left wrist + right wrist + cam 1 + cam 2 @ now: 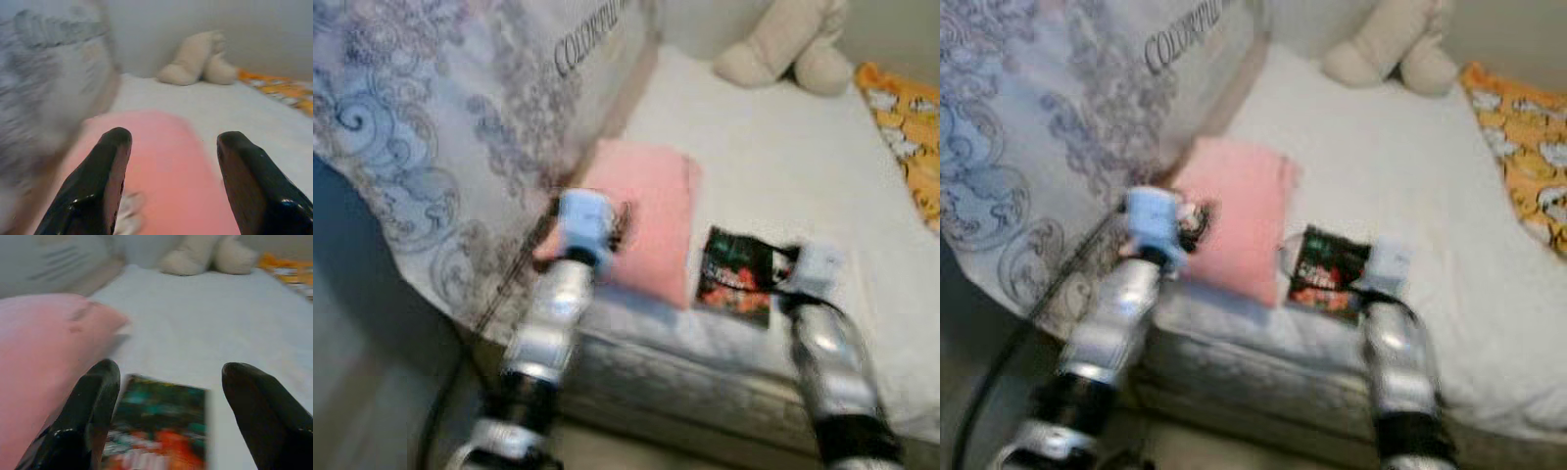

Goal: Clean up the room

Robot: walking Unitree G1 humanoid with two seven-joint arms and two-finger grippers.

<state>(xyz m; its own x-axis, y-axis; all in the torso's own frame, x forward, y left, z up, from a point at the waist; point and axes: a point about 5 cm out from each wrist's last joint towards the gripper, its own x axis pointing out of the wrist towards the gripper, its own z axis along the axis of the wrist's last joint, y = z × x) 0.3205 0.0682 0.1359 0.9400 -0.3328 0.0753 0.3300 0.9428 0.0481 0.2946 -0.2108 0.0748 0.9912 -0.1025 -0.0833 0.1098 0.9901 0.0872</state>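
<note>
The left gripper [168, 183] hangs spread wide over a pink pillow [161, 166]; a beige plush toy [198, 58] sits beyond on the bed [205, 105].

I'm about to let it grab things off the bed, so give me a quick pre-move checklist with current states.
1. Left gripper open: ok.
2. Left gripper lined up over the pink pillow: ok.
3. Right gripper open: ok.
4. Right gripper facing the dark packet, packet between the fingers' line: ok.
5. Packet lying flat on the white bed, beside the pillow: ok.
6. Head views sharp enough to judge contact: not ok, blurred.
</note>
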